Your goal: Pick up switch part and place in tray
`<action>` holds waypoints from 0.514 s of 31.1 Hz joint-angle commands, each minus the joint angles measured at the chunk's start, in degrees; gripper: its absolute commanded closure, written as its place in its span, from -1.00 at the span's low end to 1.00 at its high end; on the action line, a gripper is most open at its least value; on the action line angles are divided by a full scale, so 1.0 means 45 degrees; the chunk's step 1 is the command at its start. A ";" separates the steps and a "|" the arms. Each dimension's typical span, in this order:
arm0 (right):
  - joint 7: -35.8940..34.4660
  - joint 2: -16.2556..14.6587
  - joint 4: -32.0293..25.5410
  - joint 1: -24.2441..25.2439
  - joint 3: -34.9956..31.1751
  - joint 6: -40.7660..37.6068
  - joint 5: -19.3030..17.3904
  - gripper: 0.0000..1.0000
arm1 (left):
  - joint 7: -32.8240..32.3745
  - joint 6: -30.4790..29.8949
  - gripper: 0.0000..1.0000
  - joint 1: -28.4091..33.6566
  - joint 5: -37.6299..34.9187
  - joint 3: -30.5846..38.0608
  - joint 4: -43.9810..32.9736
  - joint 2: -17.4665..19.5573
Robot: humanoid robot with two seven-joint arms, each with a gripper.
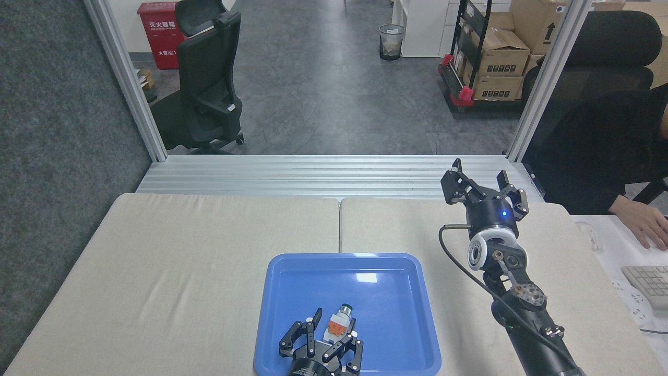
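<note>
The switch part (338, 321), white with an orange middle and a green-tipped silver end, lies inside the blue tray (396, 271) near its middle. My left gripper (334, 328) comes in from the bottom edge and stands open around it. Its fingers are spread on either side, with a gap showing between the left fingertip (316, 315) and the part. My right gripper (482, 180) is held up over the back right of the table, open and holding nothing.
The tray sits on a beige padded table (182, 261) with an aluminium rail behind it. A person's hand (642, 219) rests on a white desk with a keyboard (647, 282) at the right. Office chairs and boxes stand on the floor beyond.
</note>
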 commanded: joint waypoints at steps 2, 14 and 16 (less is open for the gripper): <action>-0.0001 0.0001 0.0013 0.0000 0.0001 -0.0006 -0.0001 -1.00 | 0.0062 0.0614 -1.00 -0.0547 0.0091 -0.0253 -0.0171 -0.0140; -0.0001 0.0001 -0.0007 0.0000 -0.0019 -0.0006 -0.0020 -1.00 | 0.0257 0.0148 -1.00 -0.4879 0.0559 0.4099 -0.0177 0.0697; -0.0001 0.0001 -0.0007 0.0000 0.0000 -0.0006 -0.0020 -1.00 | 0.0276 -0.0670 -1.00 -0.5350 0.0910 0.5077 0.0605 0.1438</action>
